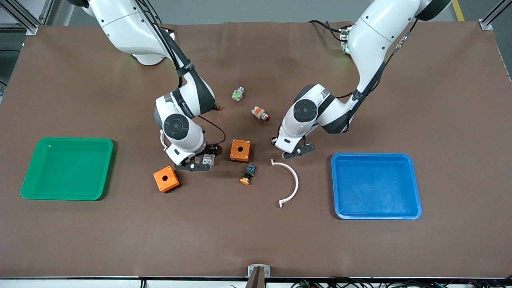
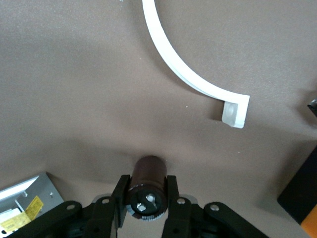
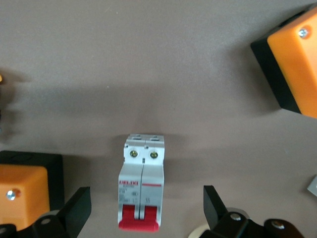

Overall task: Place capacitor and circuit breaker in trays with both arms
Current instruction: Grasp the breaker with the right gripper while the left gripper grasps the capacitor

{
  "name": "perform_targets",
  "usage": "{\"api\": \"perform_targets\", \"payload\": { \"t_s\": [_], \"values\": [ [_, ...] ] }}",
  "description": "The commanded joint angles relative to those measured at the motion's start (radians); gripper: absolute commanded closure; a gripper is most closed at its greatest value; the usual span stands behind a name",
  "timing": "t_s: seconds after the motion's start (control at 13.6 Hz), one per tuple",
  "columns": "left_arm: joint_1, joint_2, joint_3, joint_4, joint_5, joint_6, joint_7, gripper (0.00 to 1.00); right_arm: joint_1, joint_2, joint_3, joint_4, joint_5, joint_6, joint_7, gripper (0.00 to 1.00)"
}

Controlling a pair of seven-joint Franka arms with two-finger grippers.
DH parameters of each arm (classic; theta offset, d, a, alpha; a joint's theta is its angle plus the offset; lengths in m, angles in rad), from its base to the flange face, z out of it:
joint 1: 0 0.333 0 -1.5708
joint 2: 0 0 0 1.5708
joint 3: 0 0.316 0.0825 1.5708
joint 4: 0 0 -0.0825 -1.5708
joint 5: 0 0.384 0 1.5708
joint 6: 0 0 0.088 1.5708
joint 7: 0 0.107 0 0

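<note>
The brown table carries everything; on it, toward the right arm's end, lies the green tray, at nine o'clock in the front view; the blue tray lies toward the left arm's end, at about four o'clock of the table's centre; a white curved strip lies beside the blue tray; two orange boxes sit near the middle, one at twelve o'clock of a black switch with an orange cap, the other nearer the front camera; the right gripper is low between the two boxes, jaws spread wide on either side of the circuit breaker, not touching it; the breaker lies flat on the table; the left gripper is at twelve o'clock of the strip, jaws clamped on the capacitor; an indicator lamp with a red tip and a small green-and-white part lie farther from the front camera.
</note>
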Motion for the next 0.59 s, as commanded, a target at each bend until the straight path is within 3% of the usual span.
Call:
{"api": "perform_targets", "payload": {
  "t_s": [0.0,0.51],
  "values": [
    [0.009,-0.017,0.003,0.019,0.029,-0.007,-0.035,1.00,0.001,0.016,0.005,0.000,0.009,0.040,0.008,0.00],
    [0.117,-0.218,0.010,0.019,0.030,-0.165,-0.020,1.00,0.006,-0.001,0.006,-0.085,0.010,0.119,0.014,0.01]
  ]
}}
